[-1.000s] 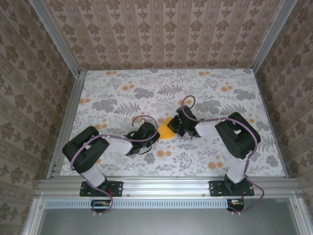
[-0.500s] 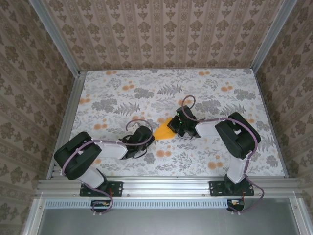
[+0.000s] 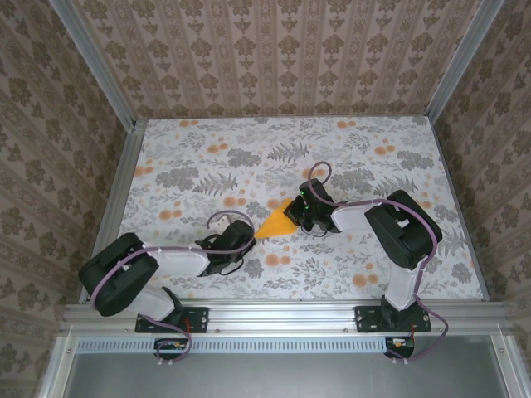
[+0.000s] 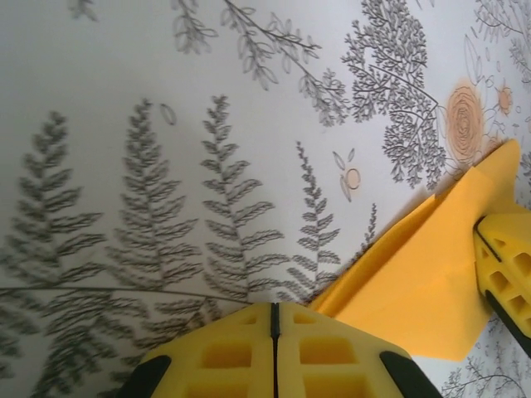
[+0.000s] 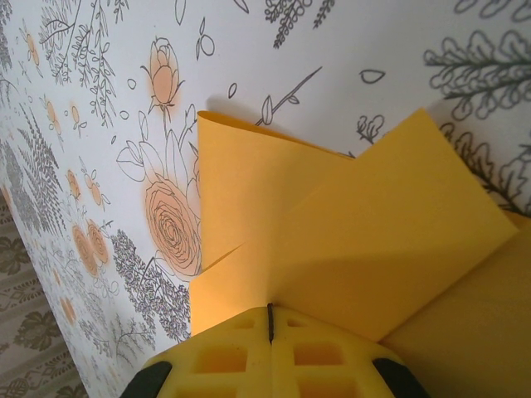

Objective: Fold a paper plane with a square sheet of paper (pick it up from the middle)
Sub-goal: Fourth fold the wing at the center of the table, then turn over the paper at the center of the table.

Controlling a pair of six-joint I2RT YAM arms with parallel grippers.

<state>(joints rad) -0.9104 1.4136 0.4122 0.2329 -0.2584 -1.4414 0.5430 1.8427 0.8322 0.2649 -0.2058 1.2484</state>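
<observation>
The square sheet of paper (image 3: 276, 225) lies folded on the floral table top, a bright orange-yellow wedge with its point to the left. My right gripper (image 3: 299, 217) is shut, and its yellow tips rest on the paper's right end. In the right wrist view those tips (image 5: 270, 309) touch overlapping folded flaps (image 5: 348, 232). My left gripper (image 3: 247, 239) is shut and empty, just off the pointed end. In the left wrist view its tips (image 4: 274, 308) are over bare table, the paper (image 4: 415, 282) is to their right, and a finger (image 4: 508, 265) of the right gripper rests on it.
The table carries a grey fern and orange blossom print (image 3: 278, 259). Aluminium rails (image 3: 124, 174) and patterned walls enclose it on three sides. Both arm bases stand at the near edge, and cables loop above each wrist.
My left arm has drawn back toward the near left, coming off the paper and uncovering its pointed end. The right gripper has stayed in place on the paper.
</observation>
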